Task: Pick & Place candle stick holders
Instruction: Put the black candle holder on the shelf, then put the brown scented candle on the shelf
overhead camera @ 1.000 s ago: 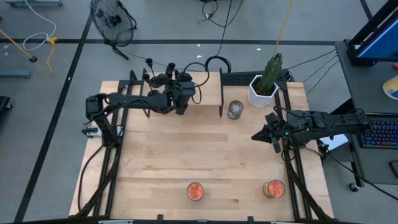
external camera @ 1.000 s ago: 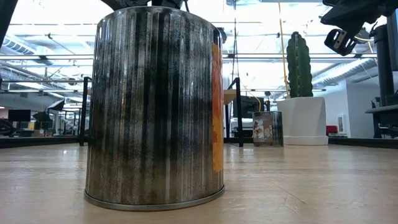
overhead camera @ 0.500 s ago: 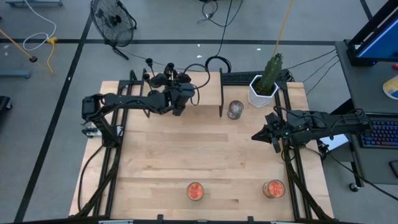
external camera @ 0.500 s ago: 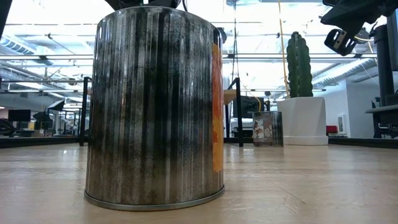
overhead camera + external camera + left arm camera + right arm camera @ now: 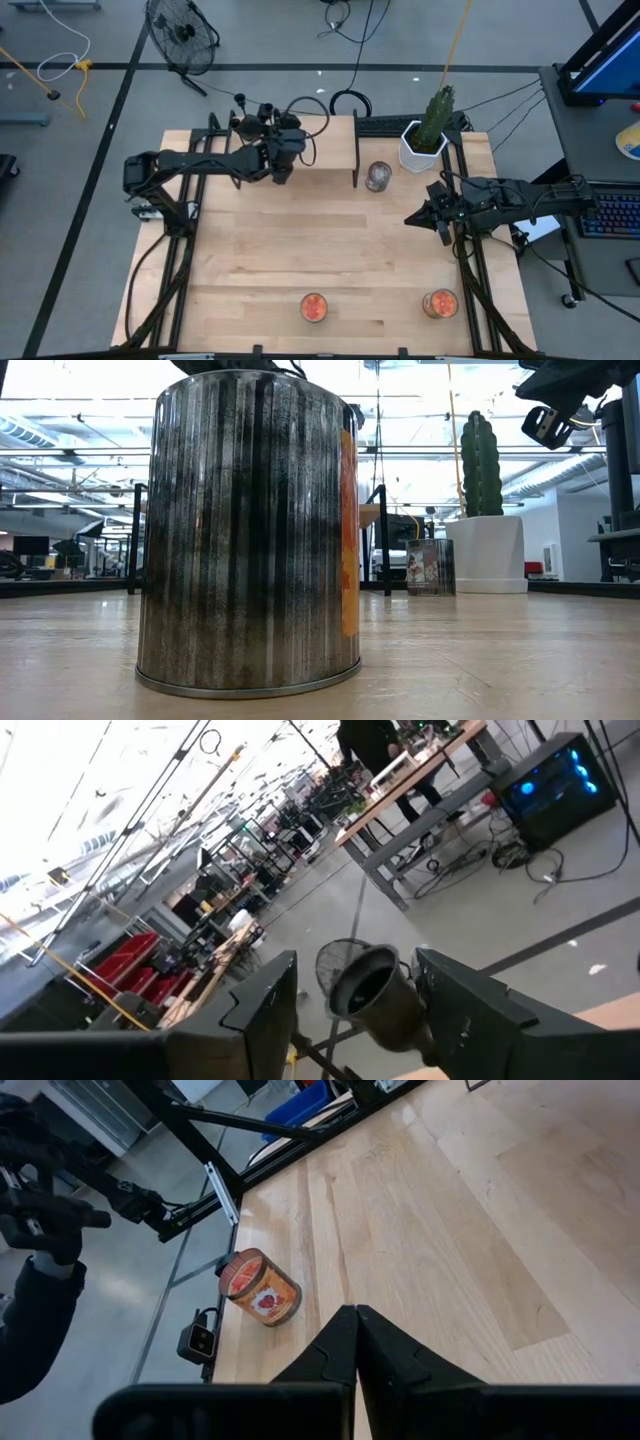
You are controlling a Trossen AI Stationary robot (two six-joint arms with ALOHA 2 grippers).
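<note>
The left gripper [image 5: 281, 170] hung over the far part of the table [image 5: 330, 260], near its back edge and beside a black frame [image 5: 356, 150] standing there. In the left wrist view a small dark cup-topped candle stick holder [image 5: 378, 998] sat between the two dark fingers [image 5: 262, 1010], which stood on either side of it; the cup's open mouth faced toward the wrist, and the fingers looked clamped on its stem below the cup, though the contact itself was hard to make out. The other holders could not be picked out in any view. To the right of this gripper, past the black frame, a silvery clear glass jar [image 5: 378, 177] stood on the wood, and further right a white pot with a cactus [image 5: 428, 135] sat at the table's back corner. The right gripper [image 5: 421, 215] waited well above the table by the table's right edge, fingers [image 5: 345, 1342] pressed together and holding nothing. Ahead of it, at the near edge, stood an orange-filled jar [image 5: 440, 303], and a second orange-filled jar [image 5: 313, 307] stood further to the left, filling most of the low view.
</note>
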